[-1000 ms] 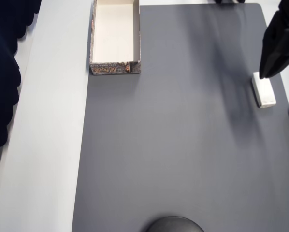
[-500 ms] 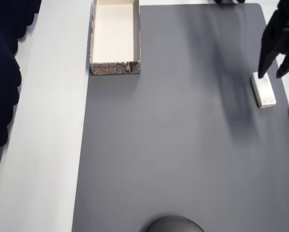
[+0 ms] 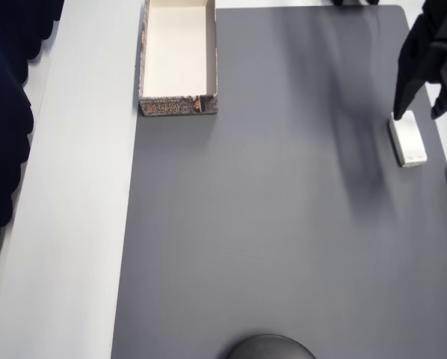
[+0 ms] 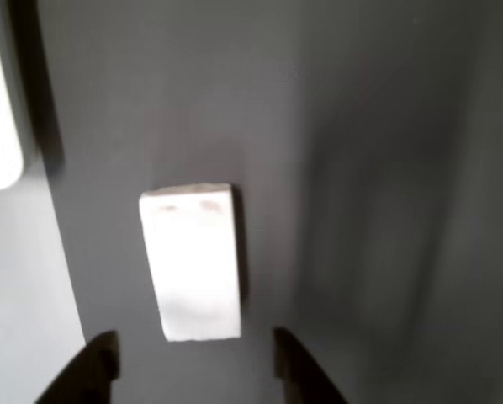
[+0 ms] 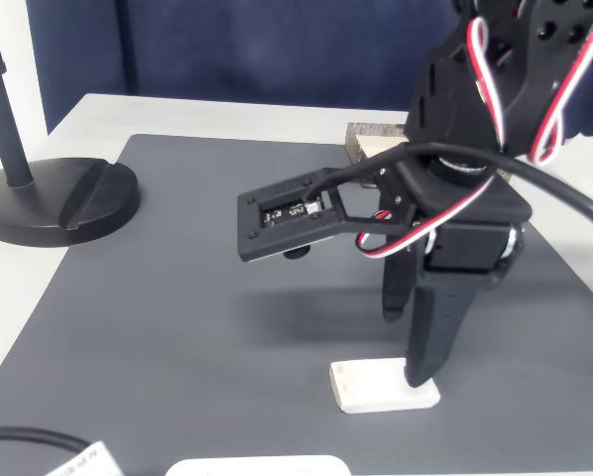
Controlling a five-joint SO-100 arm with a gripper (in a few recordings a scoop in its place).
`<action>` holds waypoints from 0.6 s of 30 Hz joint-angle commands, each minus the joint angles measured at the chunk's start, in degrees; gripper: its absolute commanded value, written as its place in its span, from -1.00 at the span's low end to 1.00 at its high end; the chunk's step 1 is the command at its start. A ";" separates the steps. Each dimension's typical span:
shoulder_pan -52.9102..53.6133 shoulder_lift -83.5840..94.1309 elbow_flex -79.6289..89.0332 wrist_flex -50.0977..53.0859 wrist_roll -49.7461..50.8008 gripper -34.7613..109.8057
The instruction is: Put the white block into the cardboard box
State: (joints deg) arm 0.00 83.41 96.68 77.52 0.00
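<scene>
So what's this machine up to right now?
A small robot arm is going after a white block that lies flat near the edge of a dark grey mat. Its gripper is open and lowered around one end of the block, which is not lifted yet. The cardboard box it is meant for sits at the mat's far corner, with nothing in it.

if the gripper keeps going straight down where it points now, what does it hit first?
Most likely the white block. The open gripper points down at the grey mat, and the wrist view shows its fingers straddling the block's near end. In the fixed view one finger looks at or on the block; contact is unclear.
</scene>
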 commanded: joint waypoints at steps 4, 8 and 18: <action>0.18 -0.70 -5.10 -0.44 0.97 -0.13; 0.18 -1.23 -5.19 -0.79 0.97 -0.13; -0.70 -5.54 -7.38 -0.88 1.41 -0.13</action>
State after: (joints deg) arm 0.00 77.87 94.13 77.52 0.62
